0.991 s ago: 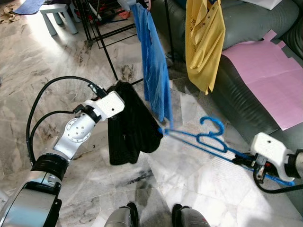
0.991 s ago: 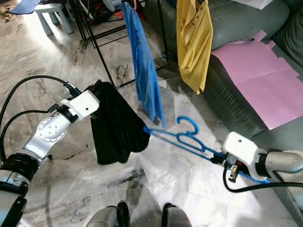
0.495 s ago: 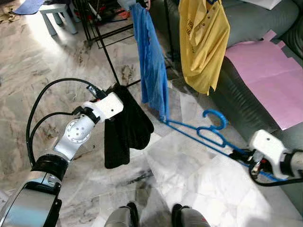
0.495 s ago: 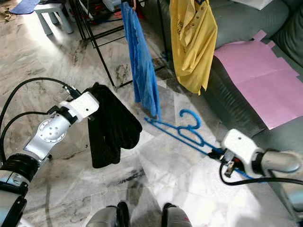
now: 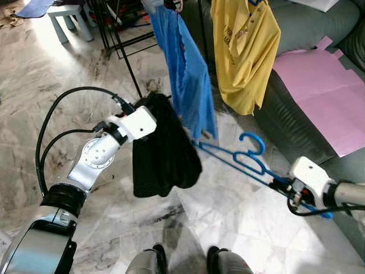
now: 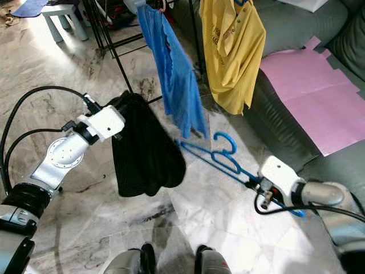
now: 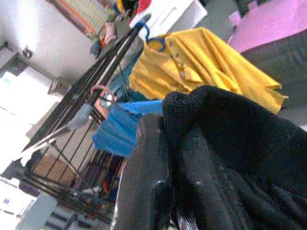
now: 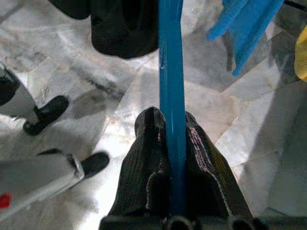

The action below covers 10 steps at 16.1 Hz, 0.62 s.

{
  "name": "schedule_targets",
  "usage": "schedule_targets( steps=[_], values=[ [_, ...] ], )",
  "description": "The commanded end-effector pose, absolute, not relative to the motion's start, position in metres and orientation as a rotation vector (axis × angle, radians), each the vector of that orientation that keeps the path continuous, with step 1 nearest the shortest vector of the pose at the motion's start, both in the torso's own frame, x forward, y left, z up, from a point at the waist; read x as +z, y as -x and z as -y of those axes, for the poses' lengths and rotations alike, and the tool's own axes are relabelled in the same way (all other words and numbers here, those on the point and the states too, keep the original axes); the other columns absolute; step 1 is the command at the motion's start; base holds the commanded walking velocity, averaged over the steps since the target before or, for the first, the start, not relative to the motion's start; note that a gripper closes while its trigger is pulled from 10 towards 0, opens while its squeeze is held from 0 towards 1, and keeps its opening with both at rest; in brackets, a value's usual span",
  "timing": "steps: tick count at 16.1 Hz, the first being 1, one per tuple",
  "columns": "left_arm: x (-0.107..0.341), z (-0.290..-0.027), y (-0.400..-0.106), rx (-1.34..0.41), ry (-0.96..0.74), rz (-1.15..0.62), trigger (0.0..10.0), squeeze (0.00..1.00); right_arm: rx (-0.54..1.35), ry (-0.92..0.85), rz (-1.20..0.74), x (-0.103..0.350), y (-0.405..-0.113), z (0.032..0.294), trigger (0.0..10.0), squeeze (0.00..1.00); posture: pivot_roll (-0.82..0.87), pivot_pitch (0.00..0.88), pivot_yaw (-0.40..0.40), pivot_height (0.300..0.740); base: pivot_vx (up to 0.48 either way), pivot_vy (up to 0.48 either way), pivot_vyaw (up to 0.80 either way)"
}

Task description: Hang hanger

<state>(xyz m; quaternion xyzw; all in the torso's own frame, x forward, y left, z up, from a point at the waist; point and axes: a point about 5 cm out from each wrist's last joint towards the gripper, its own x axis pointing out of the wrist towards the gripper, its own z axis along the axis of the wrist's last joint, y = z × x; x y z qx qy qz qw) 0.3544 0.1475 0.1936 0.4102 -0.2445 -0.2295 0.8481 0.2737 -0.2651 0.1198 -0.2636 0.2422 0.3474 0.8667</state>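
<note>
A blue plastic hanger [image 5: 239, 159] lies almost level above the marble floor, its hook [image 5: 254, 142] pointing up. My right gripper [image 5: 282, 184] is shut on its bar [image 8: 171, 96], low at the right. A black garment [image 5: 164, 149] hangs limp from my left gripper [image 5: 149, 108], which is shut on its top edge at centre left. The hanger's far tip [image 5: 197, 143] sits right beside the black cloth. In the left wrist view the black fabric [image 7: 225, 143] bunches over one finger [image 7: 148, 177].
A blue shirt [image 5: 188, 74] and a yellow shirt [image 5: 245, 51] hang from a black rack [image 5: 122, 40] straight ahead. A dark sofa [image 5: 302, 91] with a pink sheet [image 5: 325, 85] stands at the right. A small white stool [image 5: 68, 14] is far left. My feet [image 5: 188, 262] show below.
The right gripper drew the hanger slightly left and nearer. The black garment swung and spread wider toward the hanger tip. The hanging blue shirt swayed right.
</note>
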Motion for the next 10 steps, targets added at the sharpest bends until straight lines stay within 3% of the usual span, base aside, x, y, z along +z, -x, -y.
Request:
schedule_targets(
  steps=[1, 10],
  values=[
    [0.196, -0.145, -0.350, -0.506, -0.855, 0.547, 10.0, 0.00, 0.734, 0.554, -0.513, 0.114, -0.274, 0.263, 10.0, 0.00, -0.10, 0.216, 0.054, 0.740, 0.000, 0.000, 0.00],
    [0.193, -0.149, -0.353, -0.495, -0.855, 0.507, 10.0, 0.00, 0.783, 0.585, -0.516, 0.128, -0.262, 0.269, 10.0, 0.00, -0.11, 0.219, 0.052, 0.740, 0.000, 0.000, 0.00]
  ],
)
